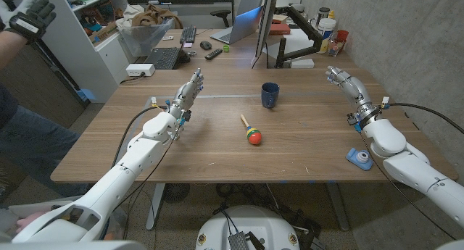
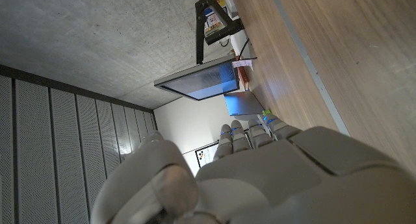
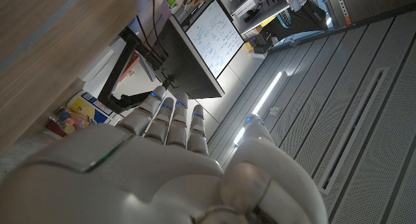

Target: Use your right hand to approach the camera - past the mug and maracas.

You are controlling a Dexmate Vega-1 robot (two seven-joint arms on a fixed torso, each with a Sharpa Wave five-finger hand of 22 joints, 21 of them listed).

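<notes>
The wooden table (image 1: 217, 152) fills the middle of the head view, with a pale seam line running across its far half. Beyond its far edge stands a monitor (image 1: 264, 25) on a black arm, with a laptop (image 1: 239, 34), a keyboard (image 1: 164, 58) and a black remote beside them on a second desk. A person (image 1: 22, 134) stands at the far left, one gloved hand raised.

The left hand (image 1: 190, 90) sits over the left part of the table near the seam, fingers straight and held together, reaching toward the far side, holding nothing. In the left wrist view the same hand (image 2: 260, 165) shows its palm side, fingers close side by side.

The right hand (image 1: 342, 79) is at the far right of the table, well apart from every object, fingers extended and slightly curved, empty. In the right wrist view its fingers (image 3: 172, 120) lie packed together, pointing at the monitor.

The dark blue mug (image 1: 270, 95) stands upright just short of the seam, right of centre. The maraca (image 1: 251, 132) lies nearer, its wooden handle pointing far-left and its red, green and yellow head toward the near side.

The small blue camera (image 1: 359, 159) lies at the near right edge of the table, just beside the right forearm, well nearer than the right hand.
</notes>
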